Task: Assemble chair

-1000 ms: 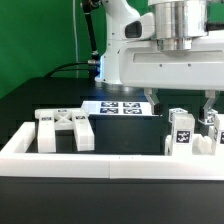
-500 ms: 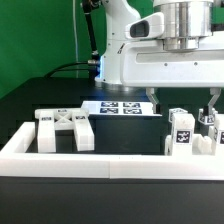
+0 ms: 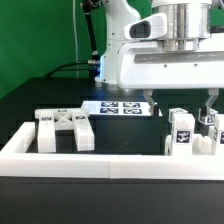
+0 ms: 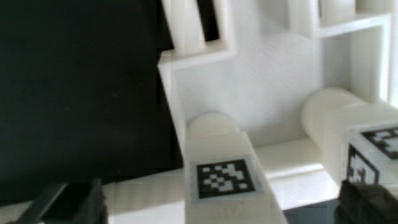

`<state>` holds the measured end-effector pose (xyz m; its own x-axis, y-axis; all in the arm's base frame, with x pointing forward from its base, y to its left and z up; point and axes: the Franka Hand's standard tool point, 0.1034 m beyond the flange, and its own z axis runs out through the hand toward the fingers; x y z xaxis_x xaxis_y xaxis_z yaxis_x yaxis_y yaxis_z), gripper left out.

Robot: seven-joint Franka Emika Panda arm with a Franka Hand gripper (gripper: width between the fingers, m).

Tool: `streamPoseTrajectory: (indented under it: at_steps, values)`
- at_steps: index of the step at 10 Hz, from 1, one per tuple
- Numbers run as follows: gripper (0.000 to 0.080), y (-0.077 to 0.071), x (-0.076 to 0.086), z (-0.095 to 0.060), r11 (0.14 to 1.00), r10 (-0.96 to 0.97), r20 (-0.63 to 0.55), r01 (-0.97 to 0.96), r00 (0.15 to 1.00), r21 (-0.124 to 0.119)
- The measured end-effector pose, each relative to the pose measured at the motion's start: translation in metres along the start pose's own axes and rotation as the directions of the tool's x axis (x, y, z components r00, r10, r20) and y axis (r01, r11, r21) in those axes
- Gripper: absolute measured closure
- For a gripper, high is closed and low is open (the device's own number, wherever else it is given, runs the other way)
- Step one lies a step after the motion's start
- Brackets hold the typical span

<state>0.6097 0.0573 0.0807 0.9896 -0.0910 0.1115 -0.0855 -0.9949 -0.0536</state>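
**Gripper spread wide over the chair pieces, holding nothing**

The white robot arm's two-finger gripper (image 3: 181,102) hangs over the black table (image 3: 30,105) towards the exterior view's right. Its jaws are spread most of the way and nothing is clamped between them. Its dark fingers (image 3: 153,102) stand either side of a cluster of small white blocky plastic chair pieces (image 3: 181,131), which carry black-and-white square tags. The fingertips sit about level with the tops of those pieces. The finger at the exterior view's right looks very close to the outermost piece, though contact cannot be made out from this angle.

In the wrist view, two round-topped white legs (image 4: 222,160) with square tags stand upright just beside each other. Beyond them is what looks like a slotted white part (image 4: 249,50).

The white X-braced back panel (image 3: 65,128) sits at the exterior view's left, well apart from the gripper. It is just behind the long low white barrier wall (image 3: 100,162) that runs along the near side. The flat white marker board (image 3: 118,107) lies farther back, between the panel and the cluster.
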Motion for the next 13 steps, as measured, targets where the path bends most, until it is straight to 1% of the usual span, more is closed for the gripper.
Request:
streamPoseTrajectory:
  at_steps: [7,8,9,13]
  values:
    - [0.0151,0.000,-0.006,0.009,1.000,-0.019,-0.033,0.019,0.999,-0.010]
    - [0.0151,-0.005,-0.012,0.012,1.000,-0.029,-0.034,0.028,0.999,-0.011]
    - [0.0151,-0.006,-0.017,0.016,0.999,-0.032,-0.036,0.032,0.999,-0.012]
    - [0.0151,-0.006,-0.027,0.033,0.999,-0.040,-0.029,0.039,0.999,-0.022]
